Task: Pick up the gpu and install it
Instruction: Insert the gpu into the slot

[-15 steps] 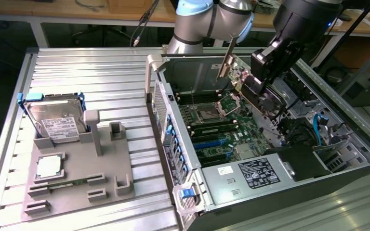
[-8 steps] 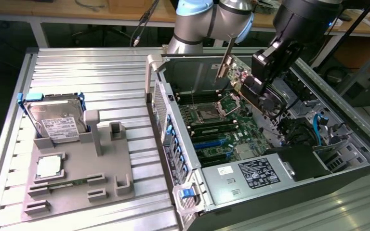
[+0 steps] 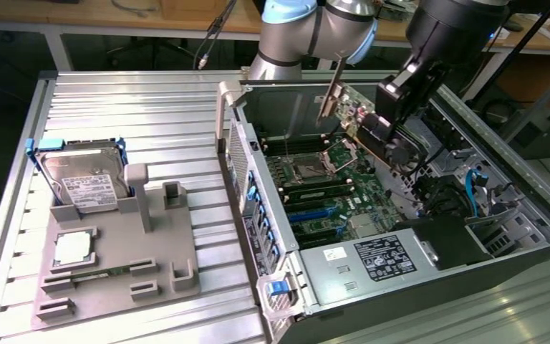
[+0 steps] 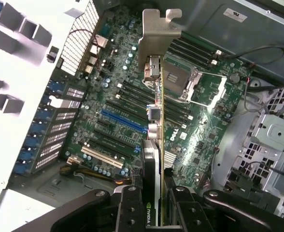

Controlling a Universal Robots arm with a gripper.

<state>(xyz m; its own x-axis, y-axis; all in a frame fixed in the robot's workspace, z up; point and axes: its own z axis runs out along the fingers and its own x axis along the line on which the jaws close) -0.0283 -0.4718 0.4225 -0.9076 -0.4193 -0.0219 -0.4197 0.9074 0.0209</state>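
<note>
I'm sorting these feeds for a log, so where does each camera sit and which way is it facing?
Exterior view: off the arm, high up, looking down on the open computer case; the arm and gripper show, holding the gpu over the motherboard.
Wrist view: on the wrist, looking down along the gpu into the case; the gripper fingers clamp it.
Shared: gpu, gripper, motherboard, case.

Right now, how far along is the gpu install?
Done: the gpu is picked up and hangs above the open computer case. In hand: the gripper is shut on the card, holding it on edge above the motherboard. Left: the card is not seated, and the expansion slots beneath it are bare.
</note>
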